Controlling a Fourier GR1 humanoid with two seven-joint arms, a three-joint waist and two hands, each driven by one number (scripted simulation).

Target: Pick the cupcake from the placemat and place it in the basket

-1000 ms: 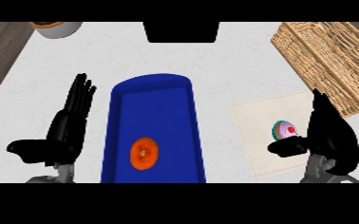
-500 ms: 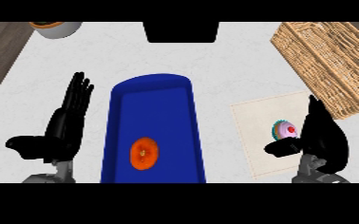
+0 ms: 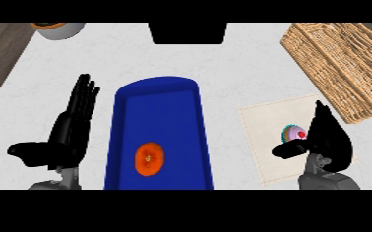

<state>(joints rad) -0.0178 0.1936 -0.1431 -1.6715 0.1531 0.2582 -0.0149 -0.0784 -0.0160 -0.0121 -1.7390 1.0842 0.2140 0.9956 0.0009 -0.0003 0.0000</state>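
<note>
Right hand (image 3: pixel 330 140) uncurled just beside cupcake (image 3: pixel 294 133) on placemat (image 3: pixel 263 123), grasping nothing; basket (image 3: pixel 334 64) far right; left hand (image 3: pixel 69 128) likewise released.

White speckled counter (image 3: pixel 240 69), seen from above. A long blue tray (image 3: pixel 160 113) lay just to the right of the fingers (image 3: pixel 83 96) of the left hand (image 3: pixel 65 132), its rounded far end about level with their tips. A pale square placemat (image 3: pixel 262 137) extended leftward from beneath the right hand (image 3: pixel 330 137). A wicker basket (image 3: pixel 334 64) stood beyond that hand's fingertips (image 3: pixel 320 109), near the placemat's far corner. A grey pot (image 3: pixel 58 29) sat well beyond the left fingertips, and a black block (image 3: pixel 187 32) sat at the far edge.
</note>
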